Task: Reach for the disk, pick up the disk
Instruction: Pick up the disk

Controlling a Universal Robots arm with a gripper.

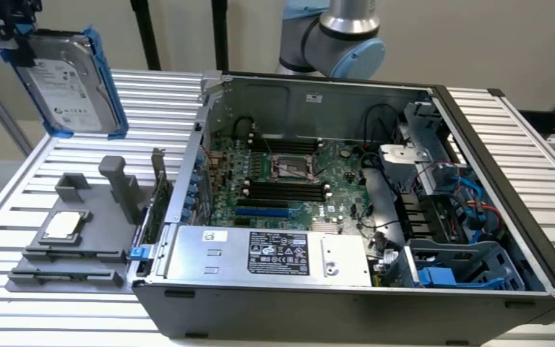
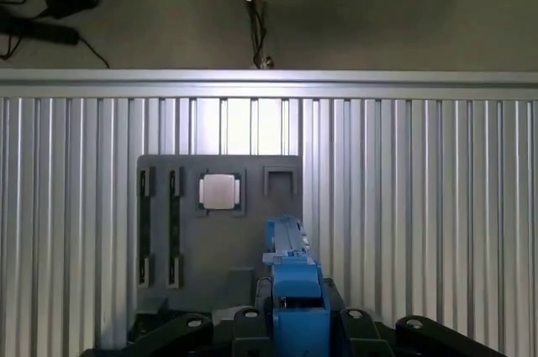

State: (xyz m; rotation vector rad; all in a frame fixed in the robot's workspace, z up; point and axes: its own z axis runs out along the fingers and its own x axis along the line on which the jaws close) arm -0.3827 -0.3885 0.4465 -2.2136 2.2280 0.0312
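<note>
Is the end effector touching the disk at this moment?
Touching. The exterior view shows the end effector clamped on the disk at its blue-framed upper corner, holding it in the air above the slatted table.

Bare slats lay open along the table's (image 1: 152, 94) edges around the grey tray (image 1: 27, 278), whose upright posts (image 1: 118, 181) rose beneath the disk (image 1: 70, 76) held high in the gripper (image 1: 12, 47), while the open computer case (image 1: 355, 307) blocked the exterior view's right

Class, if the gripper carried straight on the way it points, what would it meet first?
Probably the grey tray, beside the chip: the disk held in the gripper hangs over it, so its blue edge would touch first. Depth is unclear.
</note>
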